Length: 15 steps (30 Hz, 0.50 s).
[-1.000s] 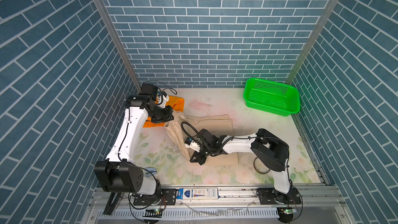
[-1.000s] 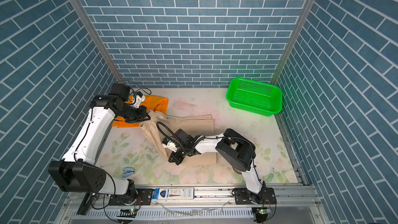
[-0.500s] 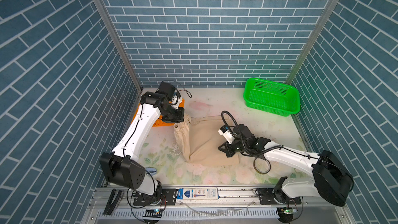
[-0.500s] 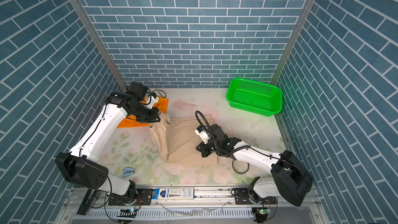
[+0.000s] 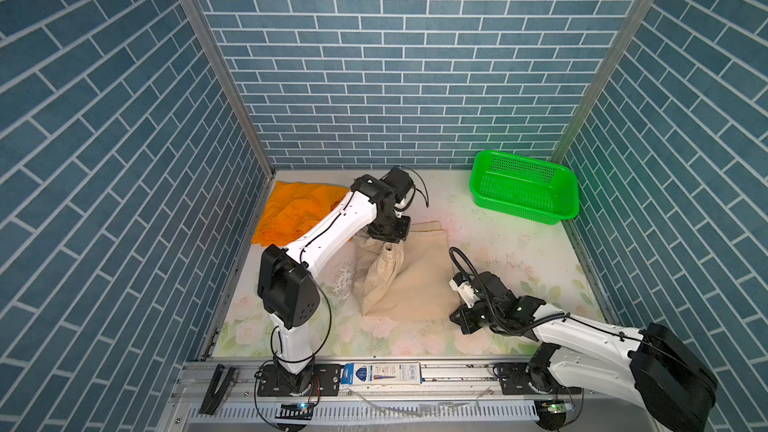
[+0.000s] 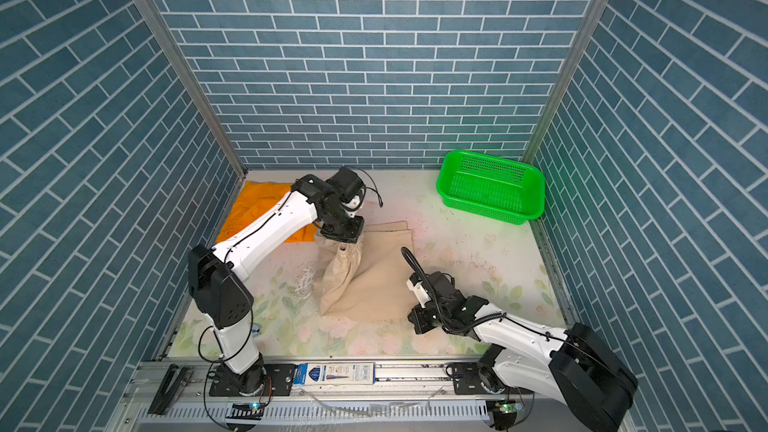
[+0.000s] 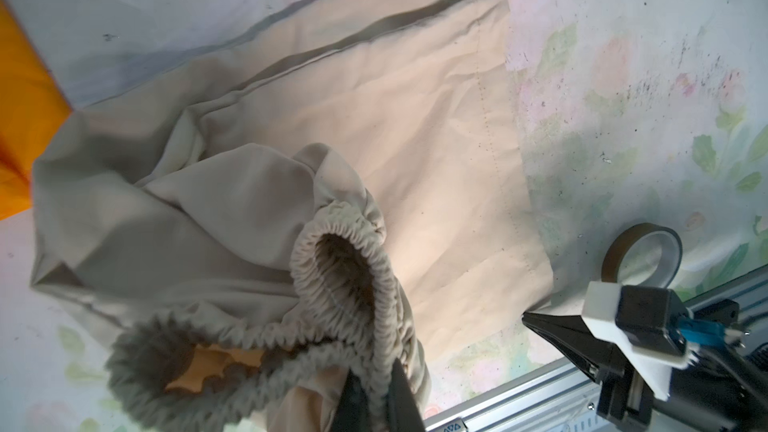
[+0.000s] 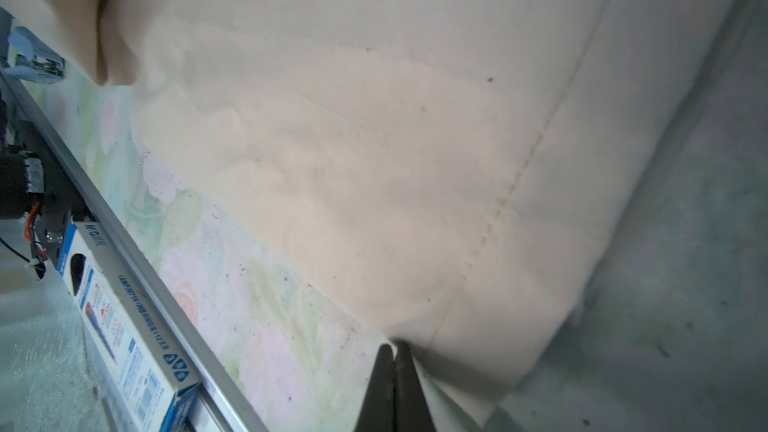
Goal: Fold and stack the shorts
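The beige shorts [image 5: 415, 280] [image 6: 374, 280] lie partly spread on the floral mat in both top views. My left gripper [image 5: 388, 243] [image 6: 343, 245] is shut on their gathered elastic waistband [image 7: 340, 243] and holds it bunched above the mat. My right gripper [image 5: 457, 317] [image 6: 415, 320] sits low at the front right, shut and empty beside a hem corner of the beige shorts [image 8: 374, 118]. The orange shorts [image 5: 299, 214] [image 6: 257, 214] lie crumpled at the back left, partly hidden behind my left arm.
A green perforated basket [image 5: 523, 189] [image 6: 490, 189] stands at the back right against the wall. A blue and white box [image 5: 380, 374] [image 8: 120, 326] lies on the front rail. A brown tape roll [image 7: 642, 259] rests on the mat near my right gripper.
My right gripper has swung from the left-centre to the front right. My left gripper has moved right from beside the orange shorts, carrying the waistband.
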Tool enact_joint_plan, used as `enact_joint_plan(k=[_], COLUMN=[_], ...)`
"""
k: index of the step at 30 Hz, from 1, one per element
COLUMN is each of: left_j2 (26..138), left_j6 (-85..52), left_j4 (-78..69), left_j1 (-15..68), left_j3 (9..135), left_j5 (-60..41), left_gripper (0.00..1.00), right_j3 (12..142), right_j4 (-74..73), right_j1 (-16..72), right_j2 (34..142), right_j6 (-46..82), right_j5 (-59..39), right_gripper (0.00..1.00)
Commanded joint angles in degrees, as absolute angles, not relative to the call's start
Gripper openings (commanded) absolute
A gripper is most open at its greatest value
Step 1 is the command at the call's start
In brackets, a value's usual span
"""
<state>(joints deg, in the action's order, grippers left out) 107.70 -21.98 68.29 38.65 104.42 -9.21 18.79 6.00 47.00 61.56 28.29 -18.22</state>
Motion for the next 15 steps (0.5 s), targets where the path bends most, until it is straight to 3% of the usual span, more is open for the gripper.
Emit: enact_joint_plan(k=[1,15], left_j2=[111.66,128.52], left_j6=[-24.57,-25.59], left_j4=[67.83,69.81], left_j1=[42.98,52.01], left_j3=[107.67,123.07], left_j5=[-7.82,-10.10], left_gripper=[0.00,0.00], right_j3=[17.53,13.98], right_j4=[3.67,0.60], right_j1=[46.85,46.85], right_j2=[59.84,57.67], right_j6=[31.09,32.95], right_j5=[-19.34,-23.11], right_gripper=[0.00,0.00])
